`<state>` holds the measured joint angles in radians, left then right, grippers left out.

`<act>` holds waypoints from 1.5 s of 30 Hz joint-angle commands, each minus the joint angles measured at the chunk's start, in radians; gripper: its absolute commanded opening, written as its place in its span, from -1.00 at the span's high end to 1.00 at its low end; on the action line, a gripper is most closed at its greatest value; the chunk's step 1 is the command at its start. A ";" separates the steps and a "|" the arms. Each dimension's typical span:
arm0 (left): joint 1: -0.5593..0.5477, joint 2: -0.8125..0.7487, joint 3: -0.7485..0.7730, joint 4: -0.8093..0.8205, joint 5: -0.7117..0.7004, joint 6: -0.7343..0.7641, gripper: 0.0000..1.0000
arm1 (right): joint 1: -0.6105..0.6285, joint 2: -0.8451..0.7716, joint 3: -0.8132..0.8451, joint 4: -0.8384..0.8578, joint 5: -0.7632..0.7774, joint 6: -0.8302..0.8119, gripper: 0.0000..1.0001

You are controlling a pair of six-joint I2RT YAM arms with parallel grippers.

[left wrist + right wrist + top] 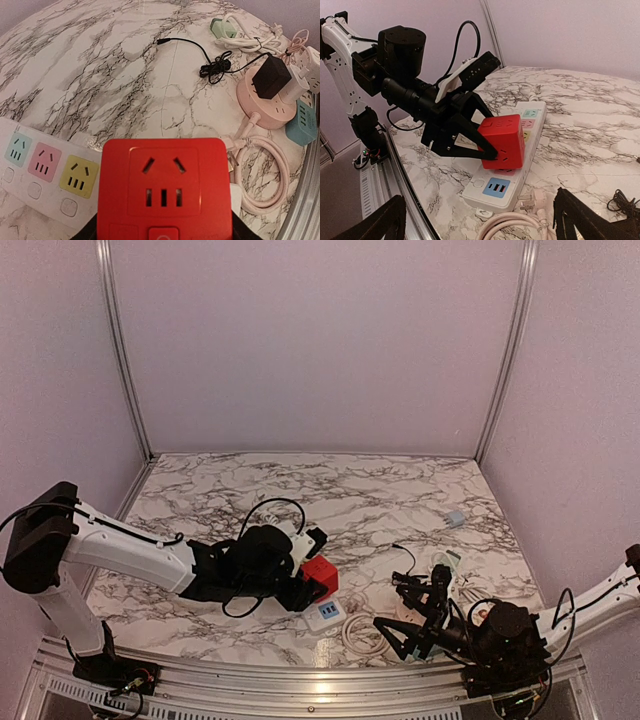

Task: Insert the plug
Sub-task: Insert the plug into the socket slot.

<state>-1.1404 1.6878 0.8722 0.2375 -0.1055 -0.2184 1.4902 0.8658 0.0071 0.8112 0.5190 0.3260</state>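
Red cube socket, glossy veined marble table

Your left arm reaches low and rightward, left pincer clamped on the red cube (your right pincer gapes wide).

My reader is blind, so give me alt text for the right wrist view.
The left arm's tool grips a red cube socket at a white power strip on a marble table. A white plug and coiled pale cable lie by the strip's near end.
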 commanded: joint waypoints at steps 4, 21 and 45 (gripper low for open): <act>0.010 0.024 0.028 -0.120 0.080 0.071 1.00 | 0.004 -0.003 -0.032 0.014 0.013 0.002 -0.93; 0.067 0.064 0.081 -0.230 0.193 0.152 1.00 | 0.003 -0.002 -0.035 0.015 0.018 0.003 -0.93; 0.046 0.243 -0.062 0.006 0.123 0.042 1.00 | 0.004 -0.002 -0.039 0.019 0.032 0.001 -0.94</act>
<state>-1.0714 1.7954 0.8497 0.4454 0.0715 -0.1581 1.4902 0.8600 0.0071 0.8108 0.5335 0.3260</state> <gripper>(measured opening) 0.604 0.968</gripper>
